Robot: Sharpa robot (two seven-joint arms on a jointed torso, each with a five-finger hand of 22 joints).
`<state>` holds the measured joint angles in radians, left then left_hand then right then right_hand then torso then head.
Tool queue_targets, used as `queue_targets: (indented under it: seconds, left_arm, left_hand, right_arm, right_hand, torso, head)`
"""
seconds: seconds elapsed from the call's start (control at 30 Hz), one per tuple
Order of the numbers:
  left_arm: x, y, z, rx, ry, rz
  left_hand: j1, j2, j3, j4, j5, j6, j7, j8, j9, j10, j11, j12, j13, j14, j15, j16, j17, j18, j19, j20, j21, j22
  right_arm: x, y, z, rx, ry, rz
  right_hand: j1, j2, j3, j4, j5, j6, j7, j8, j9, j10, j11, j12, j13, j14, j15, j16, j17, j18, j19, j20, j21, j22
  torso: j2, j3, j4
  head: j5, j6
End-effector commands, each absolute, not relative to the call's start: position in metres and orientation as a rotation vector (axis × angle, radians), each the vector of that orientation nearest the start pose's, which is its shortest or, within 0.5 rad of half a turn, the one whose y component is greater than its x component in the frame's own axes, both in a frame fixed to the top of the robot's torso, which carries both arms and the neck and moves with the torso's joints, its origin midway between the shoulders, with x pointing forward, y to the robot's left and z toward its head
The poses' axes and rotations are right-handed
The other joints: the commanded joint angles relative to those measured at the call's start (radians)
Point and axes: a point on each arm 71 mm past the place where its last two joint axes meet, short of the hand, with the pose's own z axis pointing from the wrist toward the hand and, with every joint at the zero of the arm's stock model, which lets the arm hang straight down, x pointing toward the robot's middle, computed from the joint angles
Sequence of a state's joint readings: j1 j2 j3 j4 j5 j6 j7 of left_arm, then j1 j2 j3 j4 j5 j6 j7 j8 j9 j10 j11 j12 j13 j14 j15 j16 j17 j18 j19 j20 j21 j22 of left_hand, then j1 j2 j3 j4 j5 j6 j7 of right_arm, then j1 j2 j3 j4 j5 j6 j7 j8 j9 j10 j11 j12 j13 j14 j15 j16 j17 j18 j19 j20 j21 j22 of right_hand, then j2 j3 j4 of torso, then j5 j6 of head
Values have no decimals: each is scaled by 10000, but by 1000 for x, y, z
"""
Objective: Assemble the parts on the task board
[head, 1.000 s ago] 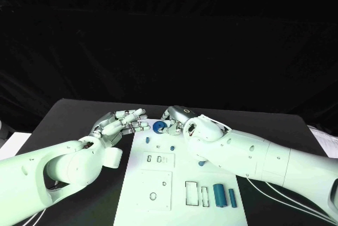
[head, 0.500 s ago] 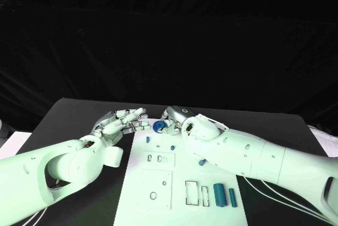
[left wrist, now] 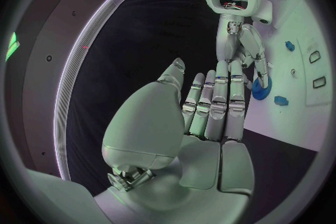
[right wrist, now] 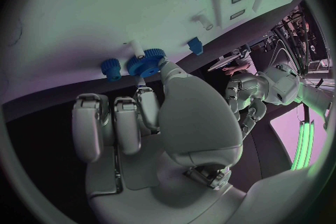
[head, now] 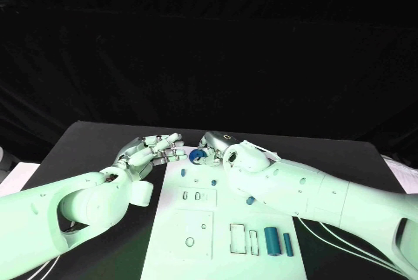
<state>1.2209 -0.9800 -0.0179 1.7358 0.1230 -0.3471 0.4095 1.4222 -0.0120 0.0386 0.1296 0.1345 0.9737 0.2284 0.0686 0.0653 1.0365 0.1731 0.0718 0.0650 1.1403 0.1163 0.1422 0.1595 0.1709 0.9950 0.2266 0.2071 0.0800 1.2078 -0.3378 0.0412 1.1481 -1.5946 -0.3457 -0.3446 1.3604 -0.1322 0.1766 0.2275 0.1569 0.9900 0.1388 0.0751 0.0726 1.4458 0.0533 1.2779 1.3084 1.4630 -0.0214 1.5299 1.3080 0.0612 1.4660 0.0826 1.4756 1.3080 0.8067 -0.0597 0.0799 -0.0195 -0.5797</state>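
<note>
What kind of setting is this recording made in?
Probably a robotics lab test bench: a black table against a dark backdrop, a white task board with cut-out slots, and small blue parts laid out for assembly.

White arms (head: 305, 192), silver many-fingered robot hands (head: 150, 150)

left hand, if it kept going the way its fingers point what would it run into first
Probably the blue gear held by the right hand. The left hand points across the board's far end at it, though depth is unclear.
</note>
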Motion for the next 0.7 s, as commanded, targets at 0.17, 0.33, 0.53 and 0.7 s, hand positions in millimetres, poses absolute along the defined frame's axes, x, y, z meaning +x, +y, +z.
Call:
queue_targets:
  seconds: [0.17, 0.33, 0.53, 0.7]
  left_arm:
    - [455, 215, -144, -12113, 13497, -16669]
    - [455, 215, -144, -12113, 13504, -16676]
    - [455, 215, -144, -12113, 13507, -16677]
    - [455, 215, -144, -12114, 13509, -16680]
  left_hand:
    - [92, -18, -2, -67, -48, -20, 29, -36, -3, -10, 27, -45, 11, -20, 59, -50, 13, 119, 0, 43, -68, -11]
    - [102, -9, -13, -101, -50, -16, 29, -34, -2, -8, 28, -44, 12, -31, 62, -80, 19, 118, -1, 46, -85, -22]
    - [102, -9, -13, -101, -50, -16, 29, -34, -2, -8, 28, -44, 12, -31, 62, -80, 19, 118, -1, 46, -85, -22]
    - [102, -9, -13, -101, -50, -16, 29, -34, -2, -8, 28, -44, 12, -31, 62, -80, 19, 118, -1, 46, -85, -22]
  right_arm:
    - [542, -49, -170, -1365, 15823, 5190]
    - [541, -48, -171, -1573, 15818, 4997]
    - [539, -46, -168, -1492, 15365, 5160]
    - [536, -47, -164, -1269, 14792, 5540]
  right_hand:
    - [603, 378, 402, -641, -522, 635, -137, 346, 148, 57, -162, 106, 638, 944, -133, 75, 1987, -181, 187, -109, 49, 595]
    - [786, 365, 557, -944, -573, 773, -179, 422, 171, 53, -201, 107, 652, 957, -168, 110, 2055, -189, 199, -150, 63, 629]
    - [638, 373, 663, -1059, -212, 900, -220, 490, 183, 106, -245, 192, 721, 967, -200, 135, 2104, -202, 229, -188, 93, 695]
    - [333, 358, 745, -1058, 336, 959, -257, 517, 177, 174, -271, 291, 800, 979, -230, 163, 2157, -213, 259, -217, 119, 749]
  torso:
    - [6, 10, -22]
    - [2, 14, -12]
    - [1, 16, -25]
    - [4, 12, -25]
  head:
    - [15, -6]
    - [8, -12]
    - [3, -2]
    - [7, 4]
